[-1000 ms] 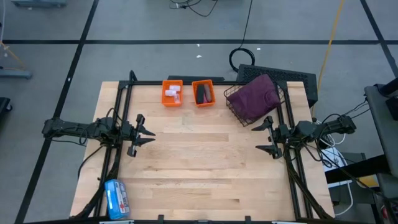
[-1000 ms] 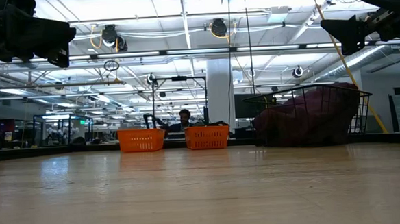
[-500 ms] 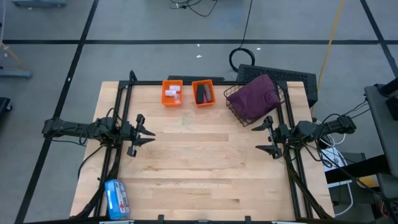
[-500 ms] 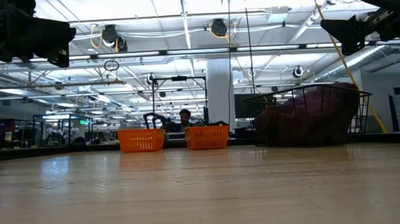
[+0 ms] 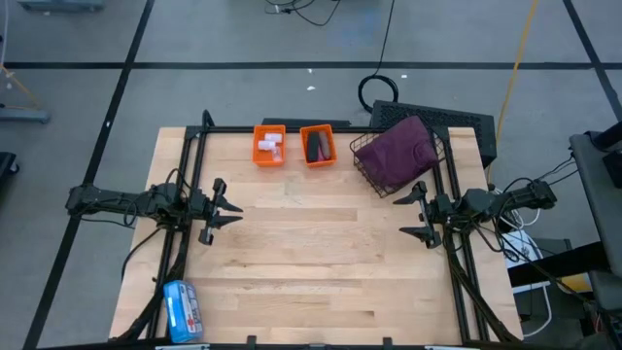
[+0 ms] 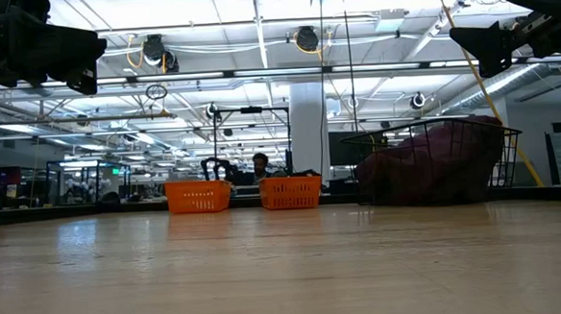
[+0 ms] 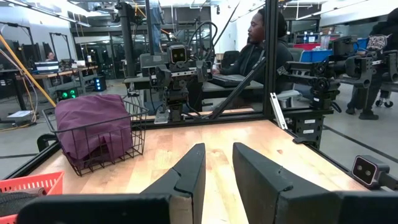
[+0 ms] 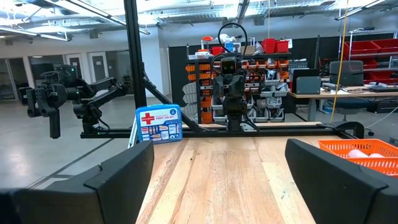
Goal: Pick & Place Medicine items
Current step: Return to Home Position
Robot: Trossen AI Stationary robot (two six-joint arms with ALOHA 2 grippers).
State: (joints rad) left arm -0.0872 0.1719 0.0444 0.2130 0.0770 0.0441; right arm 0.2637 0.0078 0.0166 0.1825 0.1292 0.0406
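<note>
Nothing moved | 2 orange bins (image 6: 198, 196) (image 6: 290, 192) | 1 basket (image 5: 364, 175) | left pincer (image 5: 234, 213), right pincer (image 5: 398, 215) released

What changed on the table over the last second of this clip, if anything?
Nothing visibly changed on the table. The left claw and right claw stay open and empty at their own sides. The medicine items remain in the orange bins, the purple gown in the wire basket, and the blue-and-white packet at the near left corner.
</note>
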